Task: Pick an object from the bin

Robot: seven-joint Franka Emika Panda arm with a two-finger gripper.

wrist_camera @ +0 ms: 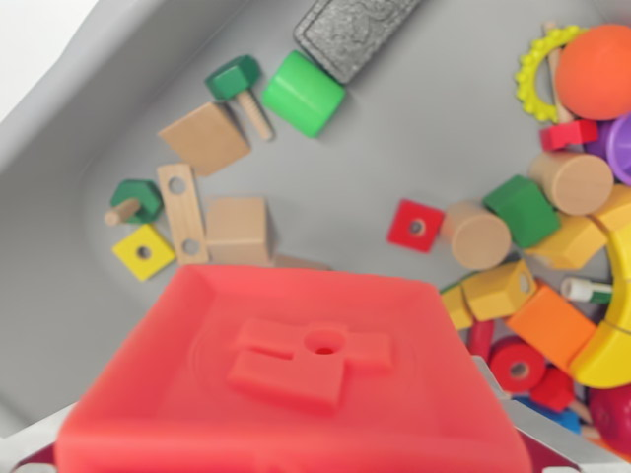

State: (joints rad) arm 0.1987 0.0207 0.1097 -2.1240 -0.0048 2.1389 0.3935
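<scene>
A large red square plastic block fills the near view, apparently lifted above the grey bin, so the pick looks done. The fingers are hidden; I cannot tell their state.

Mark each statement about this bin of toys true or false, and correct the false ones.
1. A large red square piece fills the bottom of the wrist view. True.
2. The green cylinder lies beside a dark grey textured block. True.
3. The orange ball sits at the wrist view's lower left. False: it is at the upper right, against the yellow ring.
4. The small yellow block has a hole in it. True.
5. The bin holds only wooden-coloured pieces. False: red, green, yellow, orange and purple pieces are there too.
6. The small red square lies on top of the green cylinder. False: they lie apart.
</scene>
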